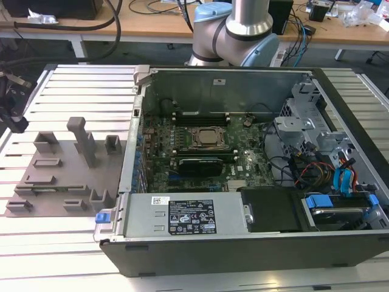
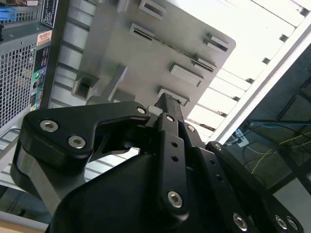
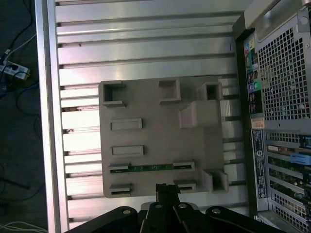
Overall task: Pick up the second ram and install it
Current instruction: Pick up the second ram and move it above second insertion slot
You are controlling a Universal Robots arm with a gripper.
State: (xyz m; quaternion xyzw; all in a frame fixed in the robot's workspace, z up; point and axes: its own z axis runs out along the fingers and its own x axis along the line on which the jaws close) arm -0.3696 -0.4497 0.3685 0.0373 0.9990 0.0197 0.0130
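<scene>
The second ram (image 3: 150, 167) is lying on its long edge in the grey plastic tray (image 3: 155, 131). In the first wrist view it is showing as a thin green strip, and two low grey holder blocks (image 3: 119, 167) are gripping it at either end. It is sitting in the second row of holders from the tray's edge, on the side nearest the gripper (image 3: 167, 188). The row between it and that edge is holding nothing.

The gripper is hovering above that outer row, clear of the ram and not touching it. Its black body is taking up much of the second wrist view. It is clenched shut, and it is carrying nothing that can be seen.

The tray is resting flat on the slatted aluminium worktop (image 3: 146, 48), with taller grey posts (image 3: 199, 114) rising from its far half. Just beside the tray, on the exterior view's right, an open desktop computer case (image 1: 255, 243) is lying on its side. It is exposing the green motherboard (image 1: 243, 167) with the CPU socket (image 1: 206, 137) near its middle. The labelled power supply (image 1: 182, 216) is sitting along the case's near wall. The robot arm's base (image 1: 234, 30) is standing behind the case.
</scene>
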